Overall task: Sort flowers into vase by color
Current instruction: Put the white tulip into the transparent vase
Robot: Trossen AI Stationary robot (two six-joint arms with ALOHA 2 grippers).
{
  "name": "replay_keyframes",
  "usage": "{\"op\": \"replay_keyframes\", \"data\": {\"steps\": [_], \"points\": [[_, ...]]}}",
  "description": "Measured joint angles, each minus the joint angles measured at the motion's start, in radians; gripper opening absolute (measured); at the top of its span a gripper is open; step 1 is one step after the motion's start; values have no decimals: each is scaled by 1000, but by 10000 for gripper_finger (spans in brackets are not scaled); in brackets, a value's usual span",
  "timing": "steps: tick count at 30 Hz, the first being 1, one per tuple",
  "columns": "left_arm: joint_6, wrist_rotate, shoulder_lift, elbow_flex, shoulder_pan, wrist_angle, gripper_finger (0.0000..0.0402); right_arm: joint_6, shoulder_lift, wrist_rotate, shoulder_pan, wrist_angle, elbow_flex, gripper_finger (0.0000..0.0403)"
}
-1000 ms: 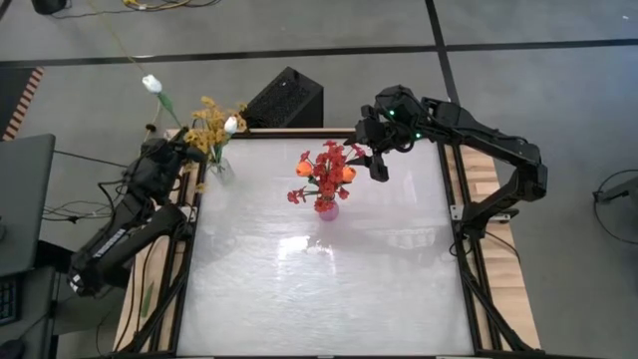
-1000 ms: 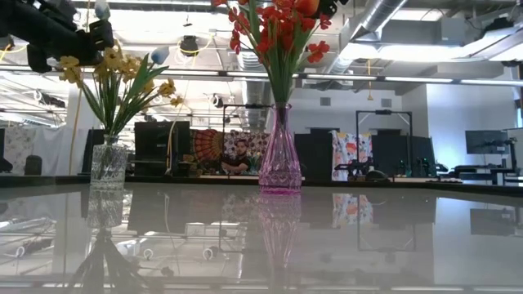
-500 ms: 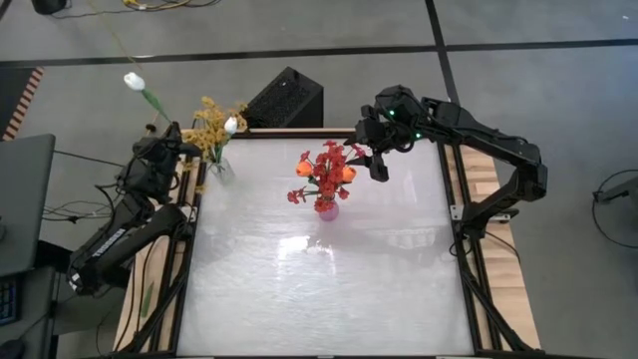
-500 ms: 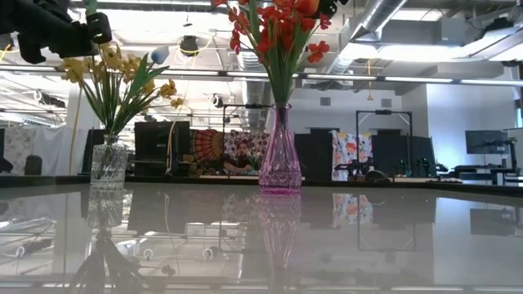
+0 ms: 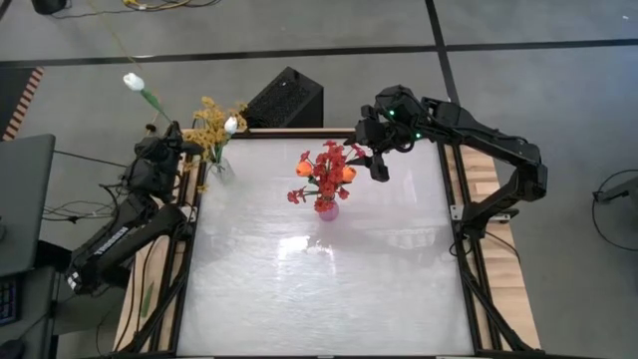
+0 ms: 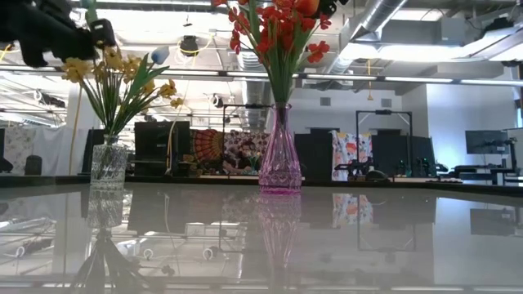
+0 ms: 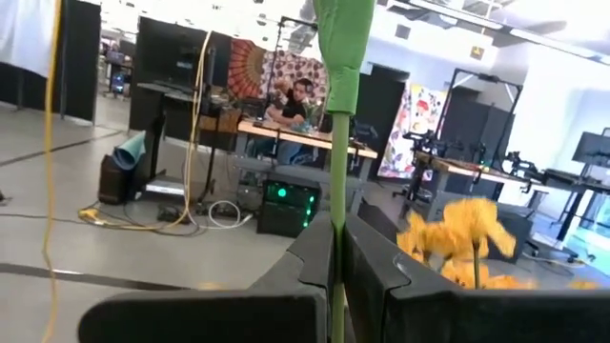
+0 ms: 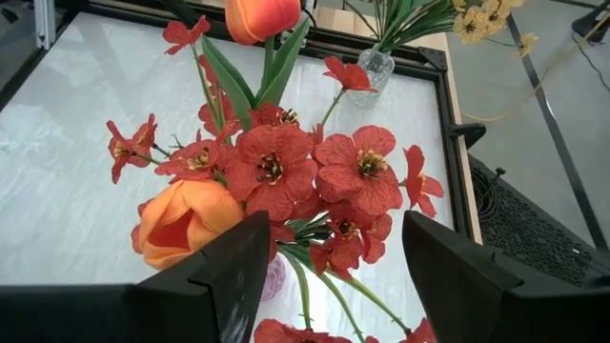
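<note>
White flower (image 5: 134, 81), stem angled outward, pinched in left end effector (image 5: 162, 150), right end effector (image 5: 371, 160) open, empty

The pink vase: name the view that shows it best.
The low view: the pink vase stands whole in profile. The high view shows its base under the red flowers; the right wrist view shows a sliver beneath the blooms; the left wrist view shows none of it.

Two dark jointed arms, angular black tool fingers (image 8: 229, 276), green light on right arm
</note>
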Motion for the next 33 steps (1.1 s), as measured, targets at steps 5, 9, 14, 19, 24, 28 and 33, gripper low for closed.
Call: {"op": "replay_keyframes", "data": {"steps": [5,9,14,19,24,28,33], "points": [[-5,-20,39,-65,0,122,0,0,0,-2,0,-1,0,265],[-10,-27,39,-88,0,143,0,1,0,-22,0,-22,0,265],[-10,-13,39,-110,0,137,0,20,0,-24,1,-38,0,265],[-11,11,40,-119,0,120,0,27,0,-24,3,-38,0,265],[-25,16,40,-137,0,120,0,27,0,-24,6,-38,0,265],[-39,15,41,-143,0,136,0,27,0,-24,6,-38,0,265],[0,12,40,-143,0,222,0,28,0,-24,6,-42,0,265]]}}
